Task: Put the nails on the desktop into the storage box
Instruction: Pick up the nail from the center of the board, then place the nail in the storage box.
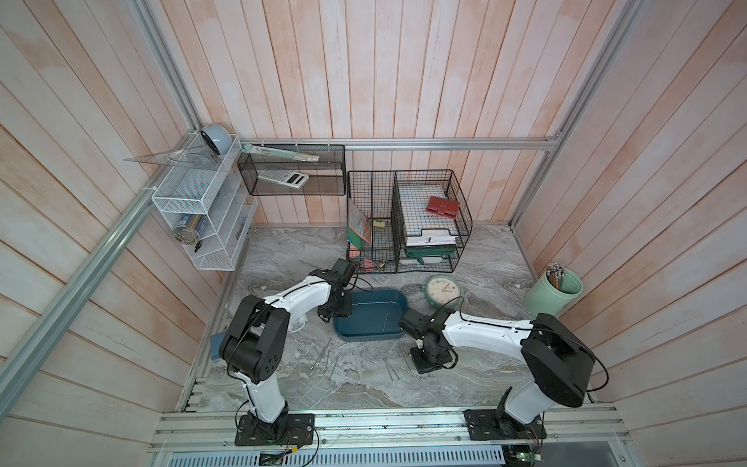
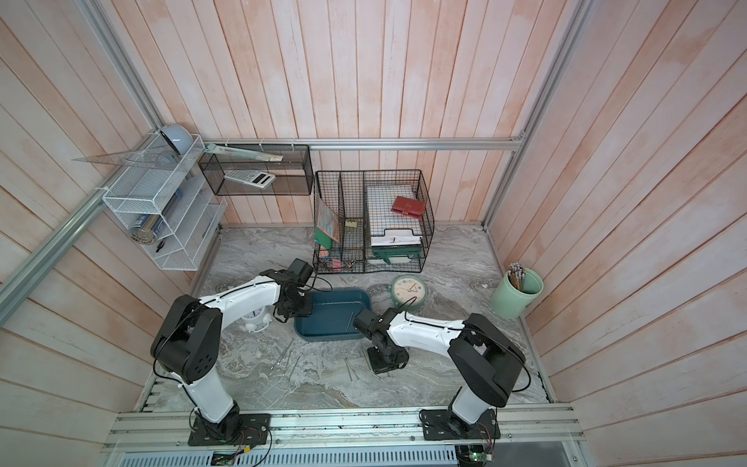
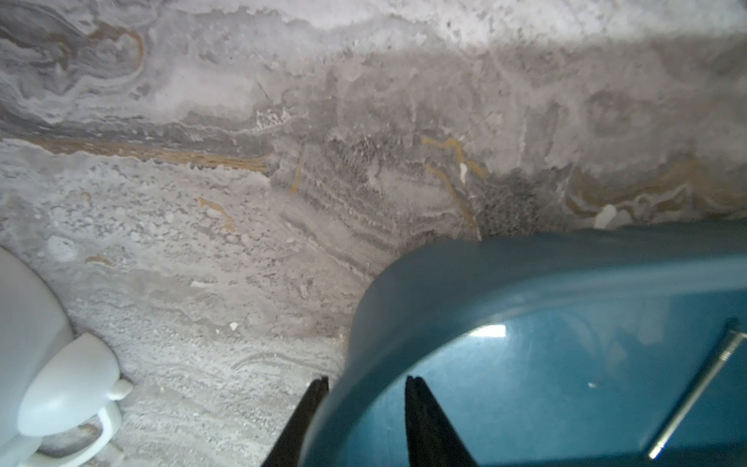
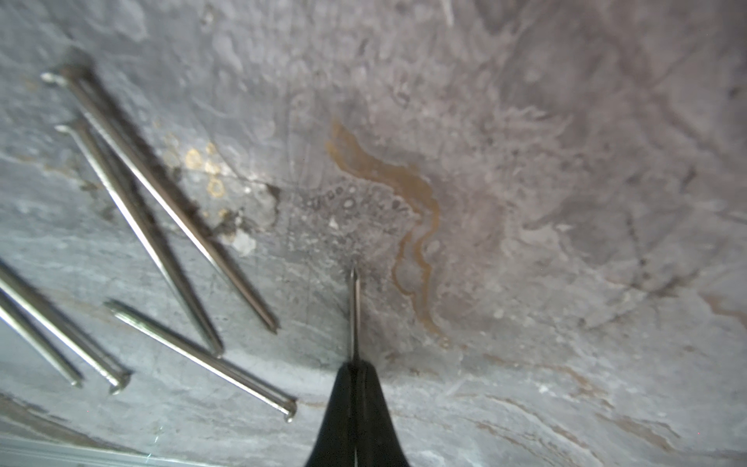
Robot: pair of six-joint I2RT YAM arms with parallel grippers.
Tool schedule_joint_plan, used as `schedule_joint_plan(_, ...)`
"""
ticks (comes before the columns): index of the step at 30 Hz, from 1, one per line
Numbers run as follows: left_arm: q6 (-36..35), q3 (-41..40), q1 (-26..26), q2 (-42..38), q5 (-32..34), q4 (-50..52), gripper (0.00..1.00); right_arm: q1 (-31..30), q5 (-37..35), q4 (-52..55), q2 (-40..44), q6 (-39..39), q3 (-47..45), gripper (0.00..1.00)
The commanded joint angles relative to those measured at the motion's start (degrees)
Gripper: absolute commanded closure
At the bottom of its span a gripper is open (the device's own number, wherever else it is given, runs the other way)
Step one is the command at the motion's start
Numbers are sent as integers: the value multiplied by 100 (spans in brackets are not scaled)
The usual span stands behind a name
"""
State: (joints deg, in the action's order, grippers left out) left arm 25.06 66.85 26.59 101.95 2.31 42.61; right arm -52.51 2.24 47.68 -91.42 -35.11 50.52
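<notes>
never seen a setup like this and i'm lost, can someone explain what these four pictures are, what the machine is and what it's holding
This is a robot with a left arm and a right arm, bolted to a rail beside a marble-patterned desktop. Two pictures come from a camera pair overhead and show the whole scene. The other two come from a small camera on each wrist, looking past that arm's fingers. On the desktop lie loose nails, a blue storage box, a green clock, a wire basket and a cup of pencils. The left fingers straddle the box's wall and seem to grip it; one nail already lies inside. The right fingers are shut on another nail, which sticks out beyond them.
</notes>
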Motion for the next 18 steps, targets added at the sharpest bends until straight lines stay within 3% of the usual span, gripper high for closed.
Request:
schedule_joint_plan(1,-54,74,9,122,-16,-32,64,32,-356,636,497,129,58,100)
schedule_joint_plan(9,-49,65,-4,136,-7,-57,64,47,-301,1264,1065,451,1276,100)
schedule_joint_plan(14,-32,73,-67,198,14,-75,64,106,-599,642,617,556,2009,100)
schedule_joint_plan(18,-18,88,-169,213,51,-92,64,360,-80,297,-84,801,2621,100)
